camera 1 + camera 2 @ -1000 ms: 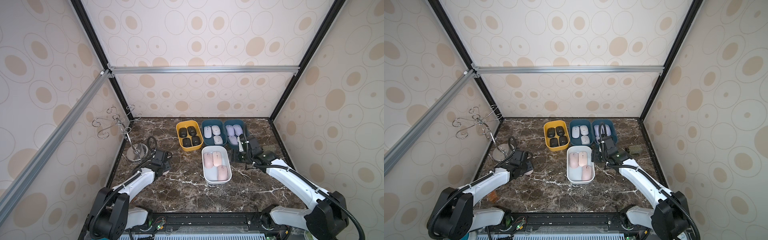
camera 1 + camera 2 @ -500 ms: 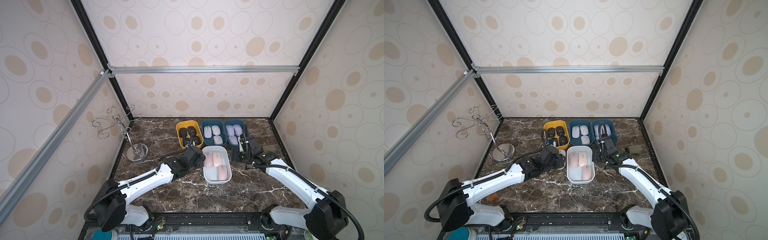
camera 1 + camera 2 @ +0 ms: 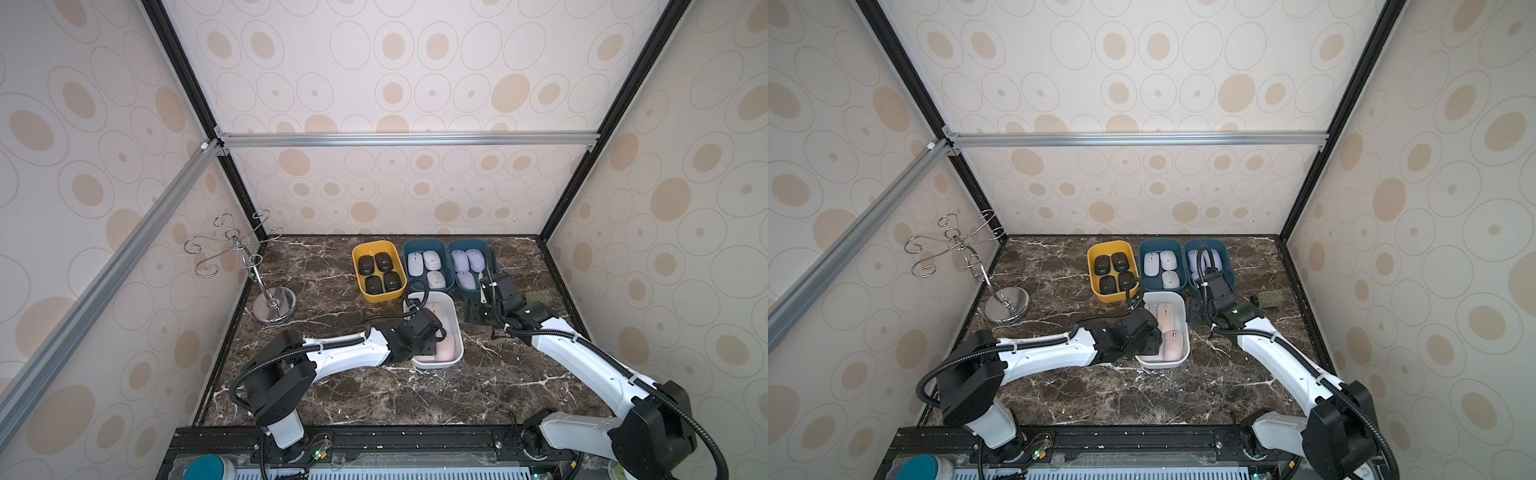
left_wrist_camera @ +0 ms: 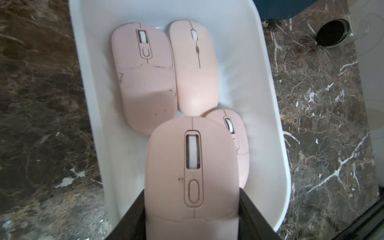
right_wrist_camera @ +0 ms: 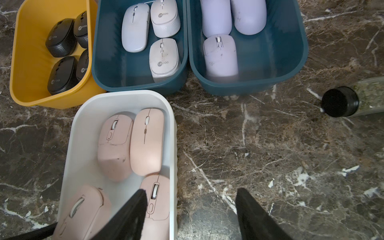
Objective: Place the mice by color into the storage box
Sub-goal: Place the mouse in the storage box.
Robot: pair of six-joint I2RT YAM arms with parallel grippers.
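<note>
Nearest me, L gripper is clamped on the held pink mouse, jaws on its two long sides, over the near end of the white bin. I cannot tell whether it touches the bin floor. Mouse spec: matte pale pink, smooth rounded shell, white scroll wheel, small dark scuff beside the wheel slot. Three more pink mice lie in the same bin. Just beside the bin, R gripper hangs over bare table, jaws apart, empty. Back row: four black mice in yellow bin, three white mice in teal bin, three lavender mice in second teal bin. I see no loose mice on the table in either top view. Est. status: sort approx. complete. Remaining ops: lower, release, retract L arm.
</note>
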